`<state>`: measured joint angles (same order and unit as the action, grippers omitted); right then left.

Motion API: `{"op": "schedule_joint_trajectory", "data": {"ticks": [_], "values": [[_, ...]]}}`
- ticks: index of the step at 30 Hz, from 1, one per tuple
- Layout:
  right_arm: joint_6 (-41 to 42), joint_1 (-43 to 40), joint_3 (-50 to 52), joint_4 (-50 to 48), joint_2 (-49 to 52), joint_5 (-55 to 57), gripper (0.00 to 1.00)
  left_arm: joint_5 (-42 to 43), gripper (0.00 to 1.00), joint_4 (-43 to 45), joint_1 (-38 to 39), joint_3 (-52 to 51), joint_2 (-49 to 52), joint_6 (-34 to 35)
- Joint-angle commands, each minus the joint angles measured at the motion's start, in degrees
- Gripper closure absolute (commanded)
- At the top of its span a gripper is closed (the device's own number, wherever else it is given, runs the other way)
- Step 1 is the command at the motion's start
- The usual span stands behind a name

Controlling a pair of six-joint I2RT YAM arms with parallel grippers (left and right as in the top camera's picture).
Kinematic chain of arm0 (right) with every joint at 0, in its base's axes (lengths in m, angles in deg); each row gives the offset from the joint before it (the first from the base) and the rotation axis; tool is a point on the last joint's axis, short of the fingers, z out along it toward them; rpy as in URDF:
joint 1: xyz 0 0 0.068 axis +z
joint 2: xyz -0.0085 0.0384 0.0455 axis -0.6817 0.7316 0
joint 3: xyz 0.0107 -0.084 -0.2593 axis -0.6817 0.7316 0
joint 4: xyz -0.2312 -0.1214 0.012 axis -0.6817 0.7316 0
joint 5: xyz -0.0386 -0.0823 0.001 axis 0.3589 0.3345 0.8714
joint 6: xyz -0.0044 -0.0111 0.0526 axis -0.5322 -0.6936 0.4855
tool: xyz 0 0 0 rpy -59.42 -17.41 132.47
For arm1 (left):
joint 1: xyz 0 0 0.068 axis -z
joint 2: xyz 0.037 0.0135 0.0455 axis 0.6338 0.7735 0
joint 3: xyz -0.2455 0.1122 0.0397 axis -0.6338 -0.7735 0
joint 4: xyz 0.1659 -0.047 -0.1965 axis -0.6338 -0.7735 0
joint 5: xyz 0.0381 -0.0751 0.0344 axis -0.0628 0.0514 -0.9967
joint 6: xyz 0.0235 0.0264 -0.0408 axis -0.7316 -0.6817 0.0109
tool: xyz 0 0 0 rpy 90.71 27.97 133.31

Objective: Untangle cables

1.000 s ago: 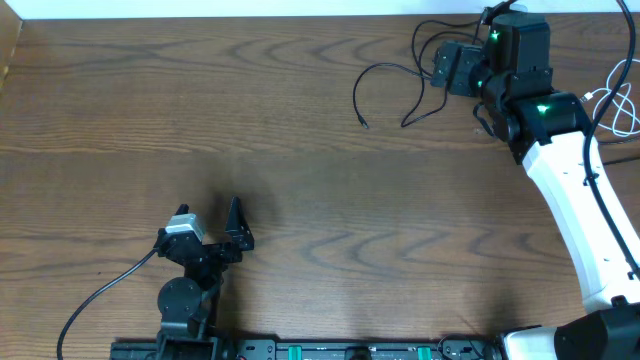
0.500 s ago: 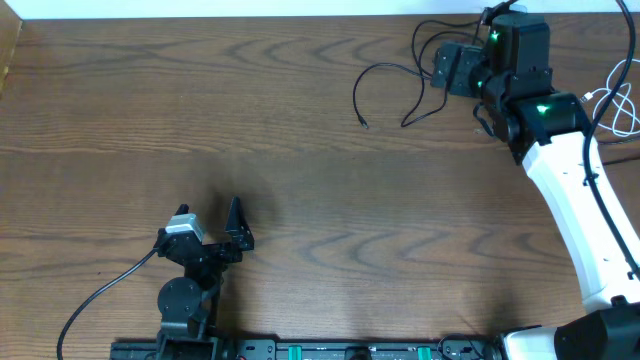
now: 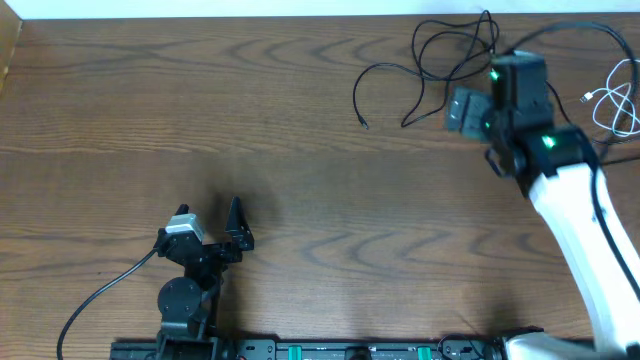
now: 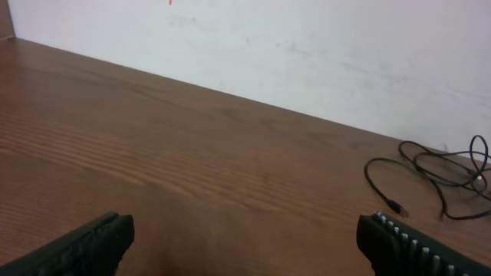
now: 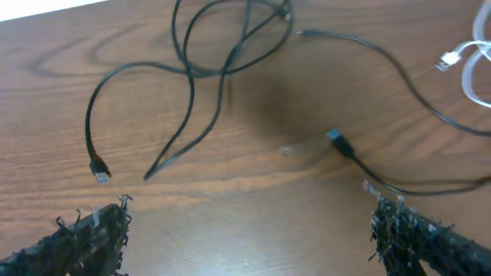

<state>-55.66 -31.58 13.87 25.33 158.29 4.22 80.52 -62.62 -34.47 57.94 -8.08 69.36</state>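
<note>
2 thin black flexible cables [image 5: 188,73], one looped on itself, the other apart, plus 1 thin white cable [image 5: 454,57]: far right of the brown wooden worktop [image 3: 300,150]. Tangle lies just ahead of right gripper [image 5: 249,230], jaws apart, empty. Left gripper [image 4: 245,241]: jaws apart, well away.

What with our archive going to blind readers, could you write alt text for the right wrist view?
One thin black cable lies looped over itself and another lies apart on a brown wooden table, their small plug ends loose, with a white cable at the right edge. The right pincer hangs open above them, its dark fingertips in the bottom corners.
</note>
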Motion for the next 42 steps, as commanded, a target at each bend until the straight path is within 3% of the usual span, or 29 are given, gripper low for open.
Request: {"op": "schedule_joint_trajectory", "data": {"ticks": [1,8,20,24,27,42], "values": [[-0.4,-0.6,6.1,-0.3,-6.7,2.6,0.01,0.1,0.02,-1.9,-0.3,-1.4,-0.3,-0.8],[-1.1,-0.7,24.9,-12.7,-21.3,4.1,0.01,0.1,0.02,-1.9,-0.3,-1.4,-0.3,-0.8],[-1.6,-0.7,58.6,-52.3,-48.7,4.1,0.01,0.1,0.02,-1.9,-0.3,-1.4,-0.3,-0.8],[-4.5,-0.7,66.4,-60.6,-55.5,4.1,0.01,0.1,0.02,-1.9,-0.3,-1.4,-0.3,-0.8],[-7.0,-0.7,70.0,-61.6,-59.8,4.0,0.01,0.1,0.02,-1.9,-0.3,-1.4,-0.3,-0.8],[-16.1,-1.4,70.1,-37.0,-79.0,4.3,0.01,0.1,0.02,-1.9,-0.3,-1.4,-0.3,-0.8]]}}
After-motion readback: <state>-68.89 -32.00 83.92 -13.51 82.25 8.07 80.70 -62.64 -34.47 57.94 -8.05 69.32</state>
